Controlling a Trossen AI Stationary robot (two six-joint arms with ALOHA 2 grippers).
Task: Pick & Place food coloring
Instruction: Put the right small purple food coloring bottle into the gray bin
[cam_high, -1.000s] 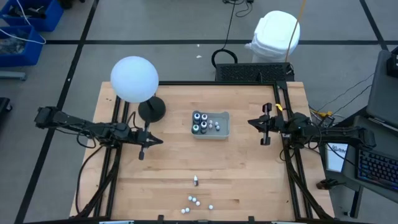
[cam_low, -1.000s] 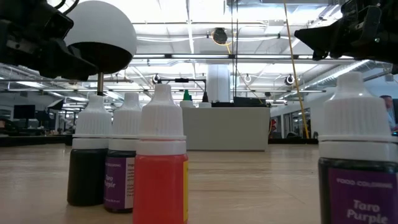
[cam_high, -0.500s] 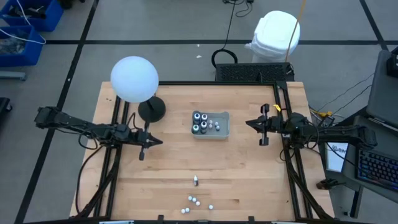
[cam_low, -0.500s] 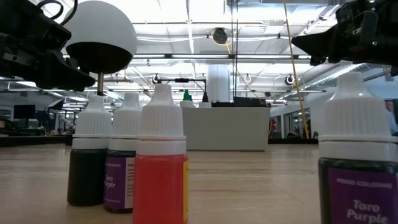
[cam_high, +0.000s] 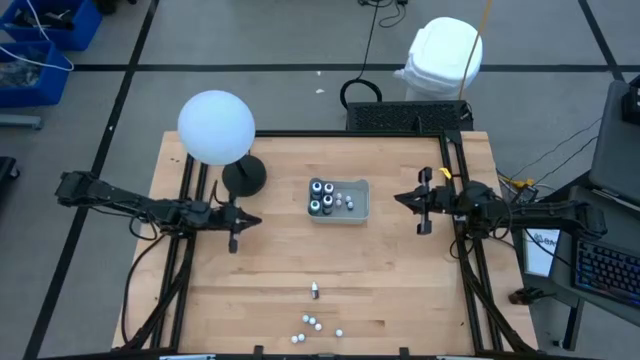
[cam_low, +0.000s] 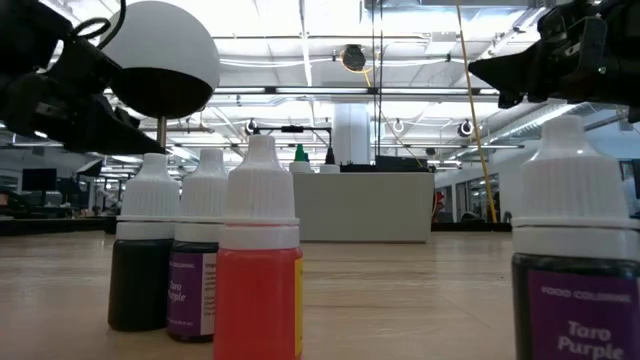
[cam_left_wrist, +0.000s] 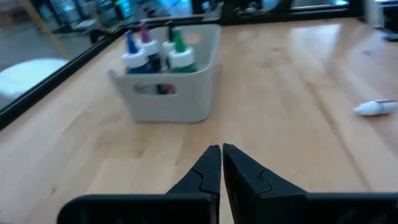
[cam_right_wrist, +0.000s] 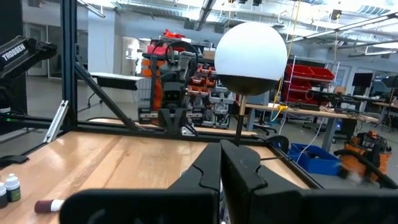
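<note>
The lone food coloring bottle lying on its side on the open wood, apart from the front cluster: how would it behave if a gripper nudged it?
The lone bottle lies on its side, so a nudge would probably roll it across the table. It looks tiny, likely light enough to skid. Its rounded body may slip from closing fingers.

Illumination is bright and even, supplied by rows of white ceiling strip lights (cam_low: 330, 40) that glare strongly in the low view, while the pale wooden table top (cam_high: 270, 280) carries only faint, soft shadows in the high view. In the low view, the nearest dark purple-labelled dropper bottle (cam_low: 575, 250) is cut off by the frame edge and slightly soft. The left wrist view is blurred throughout, and the light grey plastic tray (cam_left_wrist: 168, 96) and its contents lack sharp outlines.
</note>
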